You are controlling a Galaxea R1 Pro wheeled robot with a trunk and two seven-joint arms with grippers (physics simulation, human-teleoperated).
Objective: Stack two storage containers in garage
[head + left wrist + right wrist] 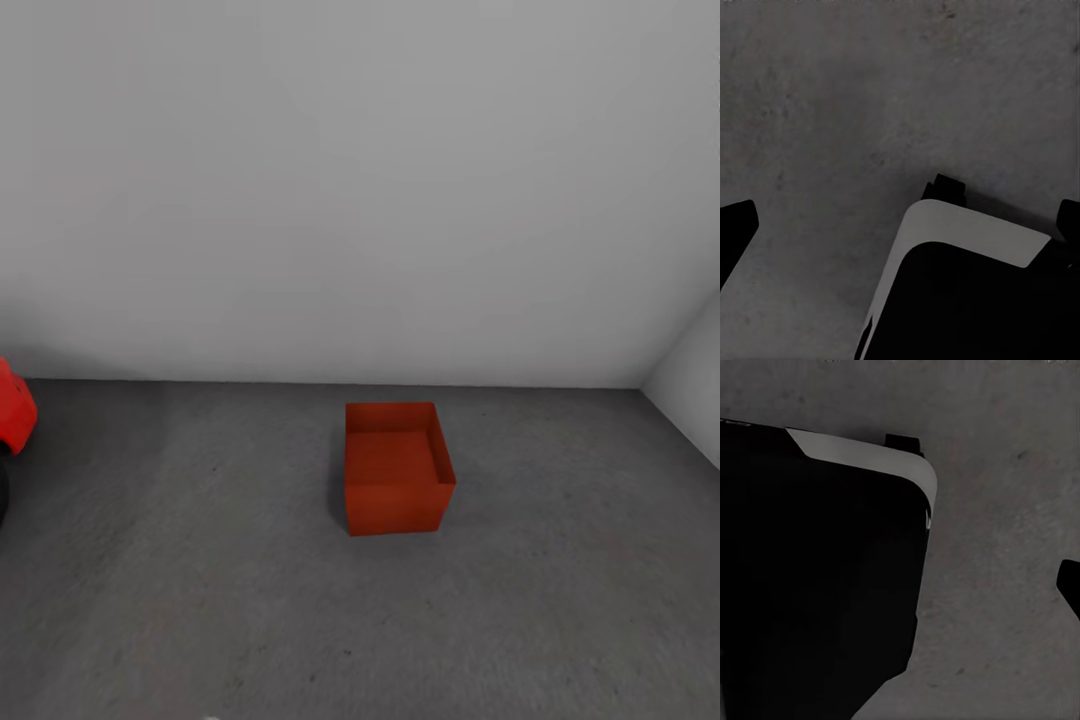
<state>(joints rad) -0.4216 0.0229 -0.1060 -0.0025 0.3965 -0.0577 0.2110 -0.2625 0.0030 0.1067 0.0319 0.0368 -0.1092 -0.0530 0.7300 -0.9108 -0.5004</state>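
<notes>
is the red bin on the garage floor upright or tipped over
Upright: the storage container sits flat on the concrete floor, open top up, inside looks empty.

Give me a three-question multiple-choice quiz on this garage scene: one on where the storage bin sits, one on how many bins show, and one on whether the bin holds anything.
1. Where does the storage container sit in the head view?
A. on the concrete floor near the white wall
B. on a shelf
C. on a wooden table

2. How many red-orange open-top bins show?
A. three
B. one
C. two

3. What state is the container in?
A. upright, open top, nothing inside
B. tipped on its side
C. covered with a lid

Answers: 1 A, it rests on grey concrete just short of the wall. 2 B, a single bin stands there, nothing stacked on it. 3 A, its bare inner bottom shows through the open top.
</notes>
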